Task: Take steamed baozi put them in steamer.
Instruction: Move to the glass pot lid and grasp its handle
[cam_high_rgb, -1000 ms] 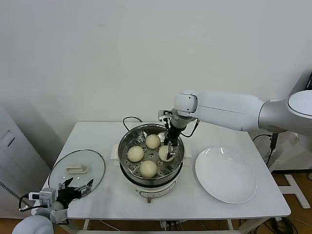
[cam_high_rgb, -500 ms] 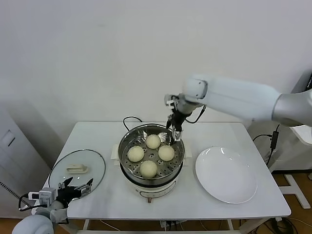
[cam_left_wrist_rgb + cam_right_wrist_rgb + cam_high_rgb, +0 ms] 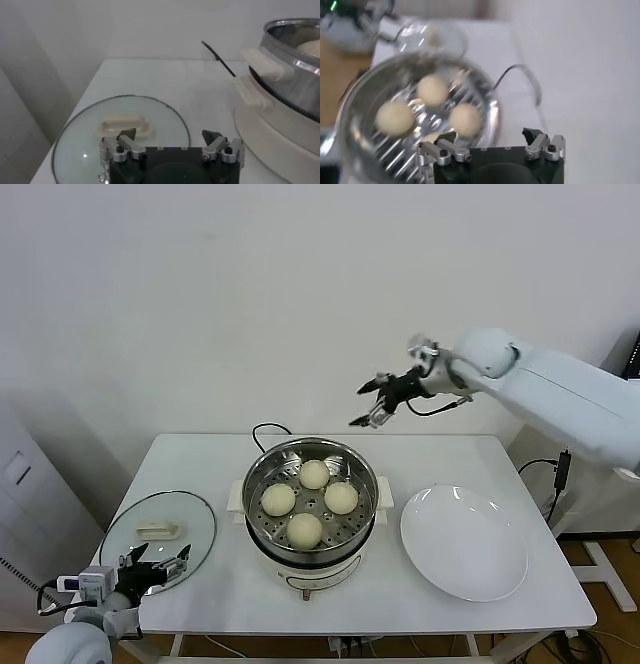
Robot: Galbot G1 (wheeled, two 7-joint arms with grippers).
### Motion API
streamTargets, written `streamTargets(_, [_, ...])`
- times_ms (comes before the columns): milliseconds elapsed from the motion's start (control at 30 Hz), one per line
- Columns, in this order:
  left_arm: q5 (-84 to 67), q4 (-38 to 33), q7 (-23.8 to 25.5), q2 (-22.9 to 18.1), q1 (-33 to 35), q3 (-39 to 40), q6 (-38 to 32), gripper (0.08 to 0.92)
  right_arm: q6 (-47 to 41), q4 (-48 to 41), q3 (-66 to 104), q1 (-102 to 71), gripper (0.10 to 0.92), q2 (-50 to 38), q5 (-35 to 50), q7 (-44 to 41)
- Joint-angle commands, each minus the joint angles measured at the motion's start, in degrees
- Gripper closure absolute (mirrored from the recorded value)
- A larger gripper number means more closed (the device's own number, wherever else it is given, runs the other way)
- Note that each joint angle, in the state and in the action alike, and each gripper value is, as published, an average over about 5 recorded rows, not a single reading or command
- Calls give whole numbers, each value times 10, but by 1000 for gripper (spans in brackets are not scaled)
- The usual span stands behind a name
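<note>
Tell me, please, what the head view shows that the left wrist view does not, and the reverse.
Only the head view shows the white plate, the open right gripper raised above the steamer, and all four steamed baozi on the perforated tray. Only the left wrist view shows the open left gripper close up, hovering over the glass lid. Both show the lid, the steamer and the white table.

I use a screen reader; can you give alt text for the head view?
Four baozi sit in the steamer on a white table. The open right gripper is raised above it. A white plate lies right, a glass lid left.
</note>
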Motion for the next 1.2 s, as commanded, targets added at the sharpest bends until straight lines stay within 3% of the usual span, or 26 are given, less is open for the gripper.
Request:
streamTargets(33, [1,0,1,-4,-6,0,-1,177,111,31,367,-304,203,-121,34,158])
streamTargets(367, [61,5,20,-9,-7,-1,-32,177,177,107,647,-612,203,-96,2,252])
streamTargets(733, [210,19,50,-3,14,-12,-99,177,192,179,876,-882,203,57,-115,243])
streamTargets(1200, [676,119,42,-9,48,-34,-308,177,228,171,978,-968,203,203,-236,238])
